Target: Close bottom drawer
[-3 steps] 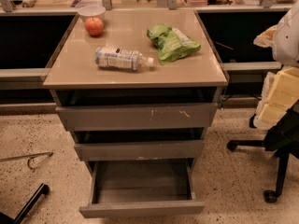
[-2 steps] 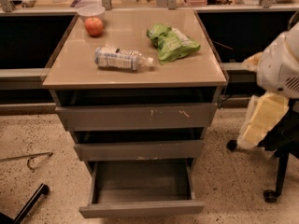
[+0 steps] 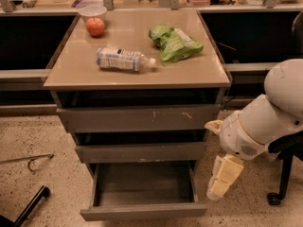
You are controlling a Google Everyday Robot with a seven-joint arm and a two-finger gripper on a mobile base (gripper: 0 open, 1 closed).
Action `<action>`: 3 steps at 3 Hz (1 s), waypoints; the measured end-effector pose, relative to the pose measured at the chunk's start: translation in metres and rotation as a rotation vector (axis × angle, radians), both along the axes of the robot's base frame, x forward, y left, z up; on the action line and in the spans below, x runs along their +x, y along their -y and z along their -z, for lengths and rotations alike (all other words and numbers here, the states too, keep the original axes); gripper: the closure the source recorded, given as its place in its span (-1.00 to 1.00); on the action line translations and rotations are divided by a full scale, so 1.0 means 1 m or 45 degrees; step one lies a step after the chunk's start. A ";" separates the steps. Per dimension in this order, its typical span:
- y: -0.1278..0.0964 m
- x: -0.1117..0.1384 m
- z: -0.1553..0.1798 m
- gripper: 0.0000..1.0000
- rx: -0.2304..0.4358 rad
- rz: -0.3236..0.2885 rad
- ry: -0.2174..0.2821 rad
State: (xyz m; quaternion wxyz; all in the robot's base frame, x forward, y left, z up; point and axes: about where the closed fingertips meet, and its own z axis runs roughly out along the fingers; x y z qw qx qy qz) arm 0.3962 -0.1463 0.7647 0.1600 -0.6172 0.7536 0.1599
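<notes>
Gripper [image 3: 217, 189] hangs downward, just right of open bottom drawer [image 3: 142, 212].

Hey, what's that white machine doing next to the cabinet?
A robot arm is at work beside a grey cabinet. The cabinet's bottom drawer stands pulled far out, with nothing in it, and the job is to push it shut. The arm's claw hangs pointing down just right of that drawer, apparently not touching it. An apple, a bottle and a green bag lie on top, unhandled.
</notes>
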 end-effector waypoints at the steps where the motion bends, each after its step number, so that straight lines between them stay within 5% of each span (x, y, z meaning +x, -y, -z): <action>1: 0.000 0.000 0.000 -1.00 0.000 0.000 0.000; 2: -0.009 0.002 0.045 -1.00 0.057 0.013 -0.045; 3: -0.026 -0.003 0.134 -1.00 0.134 0.030 -0.115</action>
